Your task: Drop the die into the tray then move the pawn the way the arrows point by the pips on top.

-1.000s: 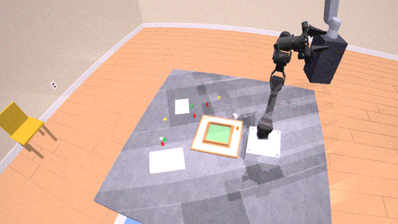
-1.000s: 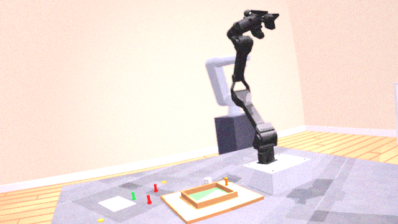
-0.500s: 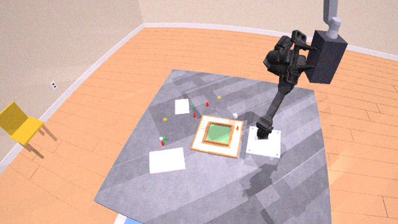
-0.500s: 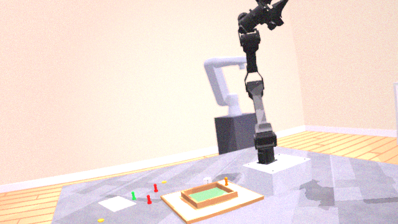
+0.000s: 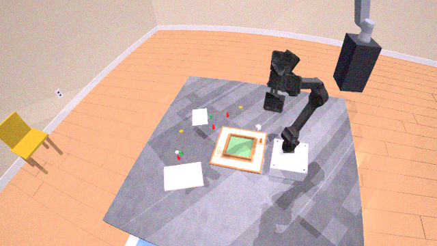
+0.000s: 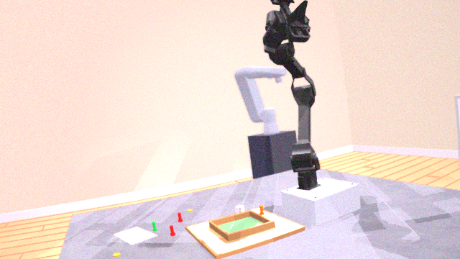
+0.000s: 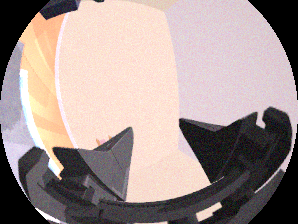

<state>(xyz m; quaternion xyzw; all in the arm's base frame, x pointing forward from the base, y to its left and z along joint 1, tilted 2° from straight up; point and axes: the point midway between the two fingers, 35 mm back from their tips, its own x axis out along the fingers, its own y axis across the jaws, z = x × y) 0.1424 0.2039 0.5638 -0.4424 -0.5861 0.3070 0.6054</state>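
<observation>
The white die [image 5: 258,127] [image 6: 238,208] lies on the grey table just beyond the board's far edge. The board [image 5: 235,167] [image 6: 284,226] has a wooden dice tray [image 5: 239,158] [image 6: 244,232] with a green floor in its middle. The orange pawn [image 5: 261,140] [image 6: 261,209] stands upright on the board's far corner, near the arm's base. My gripper [image 5: 284,58] [image 6: 292,6] [image 7: 156,125] is raised high above the table, far from the die and the pawn. Its fingers stand apart with nothing between them; the wrist view shows only wall and floor.
Two red pawns [image 5: 214,126] [image 5: 227,114] and a green pawn [image 5: 210,116] stand left of the board, with more small pieces [image 5: 178,154] nearer the front. Two white sheets [image 5: 199,117] [image 5: 183,175] and yellow tokens [image 5: 181,130] lie on the table. A dark pedestal [image 5: 355,63] carries a white arm.
</observation>
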